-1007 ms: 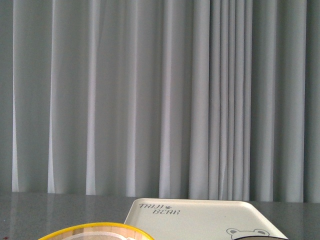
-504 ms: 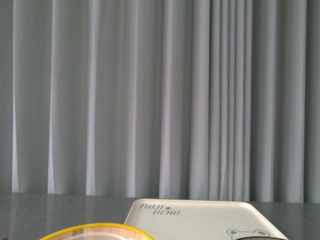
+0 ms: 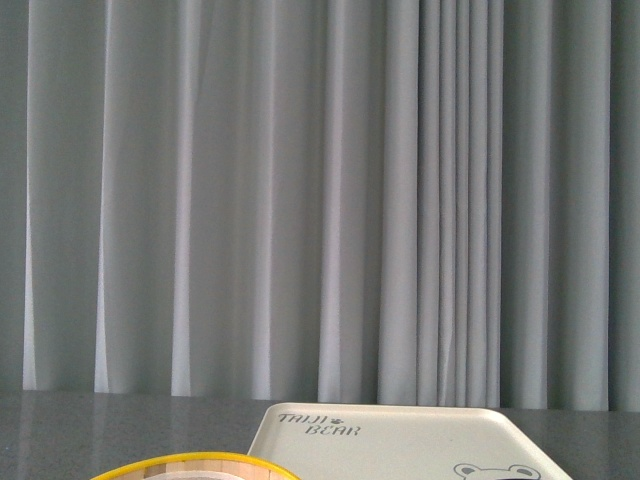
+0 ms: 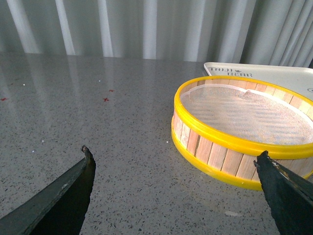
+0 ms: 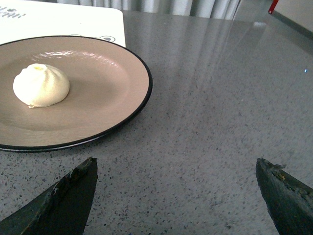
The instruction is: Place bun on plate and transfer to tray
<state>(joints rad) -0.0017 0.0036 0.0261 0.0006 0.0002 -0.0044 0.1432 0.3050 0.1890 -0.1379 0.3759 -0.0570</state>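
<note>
a pale grey pleated curtain fills most of the front view, hanging behind a grey speckled stone table. on the table lies the flat rectangular cream-white plastic tray, with "bear" lettering near its far left corner and the top of a small bear-face drawing at the picture's lower edge. just left of the tray stands a round wooden steamer basket with yellow rims, lined with white mesh cloth. the 2 are close together, but whether they touch cannot be told.

in the right wrist view the round shallow plate with a beige-tan inside and thin black rim sits flat on the table by a rounded corner of the tray. its far rim covers the tray's near edge, and whether it rests on the tray or only hides it cannot be told. the right gripper hovers near the plate's near rim, its 2 dark fingers spread wide, grasping nothing. the left gripper is likewise spread wide and empty, facing the basket's side wall.

the small cream-white pleated steamed bun sits upright on the plate, clear of the rim.
</note>
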